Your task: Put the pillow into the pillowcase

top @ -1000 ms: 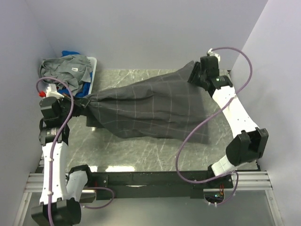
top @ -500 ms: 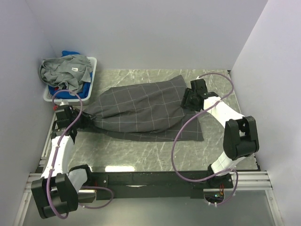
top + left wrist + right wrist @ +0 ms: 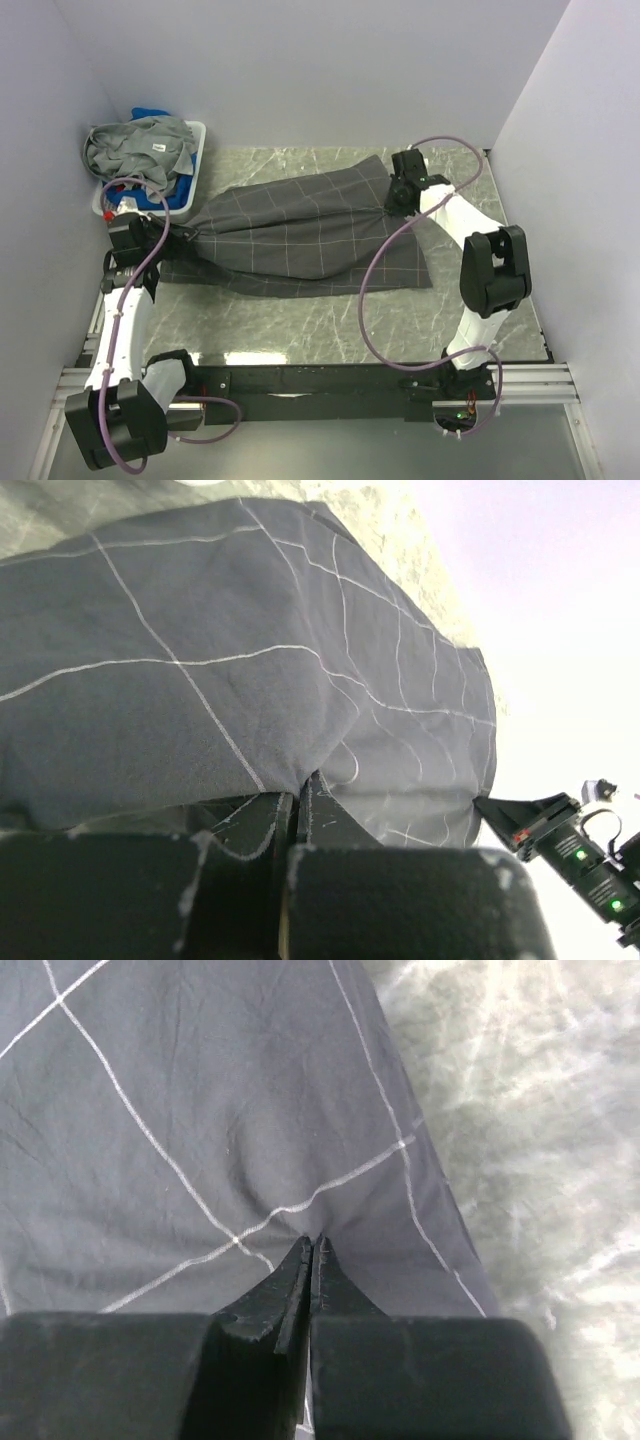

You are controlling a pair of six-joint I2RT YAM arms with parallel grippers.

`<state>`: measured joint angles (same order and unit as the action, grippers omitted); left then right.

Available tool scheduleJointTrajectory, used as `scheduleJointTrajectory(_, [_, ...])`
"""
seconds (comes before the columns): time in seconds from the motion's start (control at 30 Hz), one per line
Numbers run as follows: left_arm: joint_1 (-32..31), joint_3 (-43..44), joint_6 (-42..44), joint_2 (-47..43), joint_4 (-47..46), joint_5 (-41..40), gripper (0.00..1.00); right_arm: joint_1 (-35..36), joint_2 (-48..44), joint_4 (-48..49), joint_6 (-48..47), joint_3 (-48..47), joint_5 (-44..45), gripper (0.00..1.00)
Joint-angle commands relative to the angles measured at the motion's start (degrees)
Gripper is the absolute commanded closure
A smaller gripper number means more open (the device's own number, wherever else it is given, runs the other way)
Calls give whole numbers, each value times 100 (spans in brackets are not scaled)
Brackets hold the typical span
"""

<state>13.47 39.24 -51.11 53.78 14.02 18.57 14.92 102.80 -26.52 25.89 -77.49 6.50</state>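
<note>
The pillowcase (image 3: 300, 225), dark grey with a pale grid, lies spread across the table and looks bulged in the middle. The pillow is hidden. My left gripper (image 3: 172, 236) is shut on the pillowcase's bunched left end; in the left wrist view the fingertips (image 3: 303, 780) pinch a fold of the cloth (image 3: 200, 630). My right gripper (image 3: 398, 200) sits low at the far right part of the pillowcase. In the right wrist view its jaws (image 3: 313, 1243) are closed, and the cloth (image 3: 200, 1110) puckers at the tips.
A white basket (image 3: 197, 150) heaped with grey and blue clothes stands at the back left corner, just behind the left gripper. Walls close in the marble table (image 3: 300, 320) on the left, back and right. The right arm's purple cable loops over the pillowcase's right side.
The pillowcase, stretched up between both grippers a second ago, has come down onto the table. The right gripper let go, moved nearer and then back, and closed on the cloth.
</note>
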Motion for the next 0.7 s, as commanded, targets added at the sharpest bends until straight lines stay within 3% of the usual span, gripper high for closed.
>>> scheduleJointTrajectory(0.0, [-143, 496, 154, 71, -251, 305, 99, 38, -339, -773, -172, -1230, 359, 100])
scheduleJointTrajectory(0.17, [-407, 1101, 330, 10, 30, 147, 99, 37, -1313, -1758, -216, -2961, 502, 100])
scheduleJointTrajectory(0.27, [-407, 1566, 339, -42, 284, 121, 99, 274, -1220, -2146, -268, -3429, 631, 100])
scheduleJointTrajectory(0.33, [-407, 1822, 321, -139, 461, -132, 99, 319, -1158, -1972, -312, -3064, 659, 100])
scheduleJointTrajectory(0.47, [-398, 2227, 286, -149, 742, -187, 99, 188, -1149, -1181, -225, -880, 808, 100])
scheduleJointTrajectory(0.53, [-398, 2141, 312, -43, 821, -108, 99, -329, -1122, -900, -129, -339, 643, 100])
scheduleJointTrajectory(0.6, [-398, 1755, 313, 1, 830, -178, 96, -873, -1192, -619, -84, 259, 13, 81])
scheduleJointTrajectory(0.63, [-390, 1562, 286, -25, 787, -222, 85, -929, -1236, -487, -128, 365, -95, 72])
scheduleJointTrajectory(0.67, [-389, 1099, 225, -78, 682, -379, 80, -921, -1323, -485, -163, 445, -114, 50])
